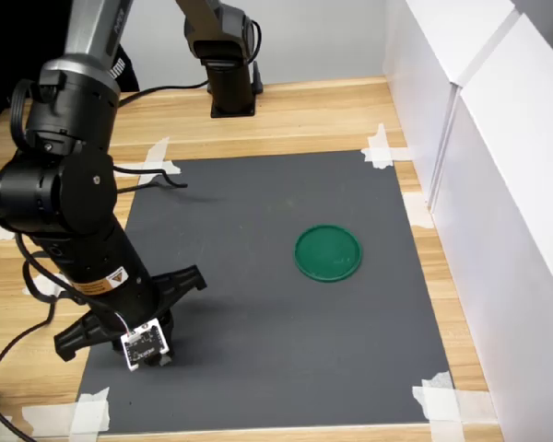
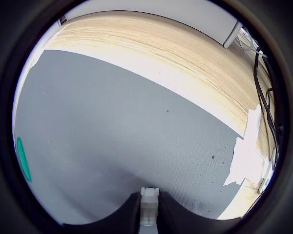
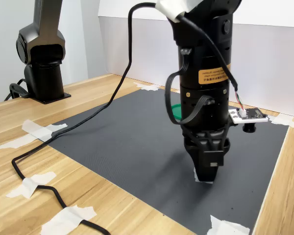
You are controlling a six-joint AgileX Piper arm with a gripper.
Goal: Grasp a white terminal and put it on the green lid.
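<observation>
The first exterior view looks steeply down on the dark mat [image 1: 276, 276] from above its near edge. The second exterior view sits low and close beside the arm [image 3: 206, 73]. The wrist view faces down, close to the mat. All share the mat.

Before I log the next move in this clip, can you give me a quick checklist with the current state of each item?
1. Small white blocky plastic terminal sits between the gripper fingers: ok in the wrist view.
2. Jaws fully clamped on it: cannot tell.
3. Terminal lifted off the dark grey mat: cannot tell; the gripper is low over the mat.
4. Flat round dark-green plastic lid bare on top: ok.
5. Mat between gripper and lid free of obstacles: ok in the first exterior view.
</observation>
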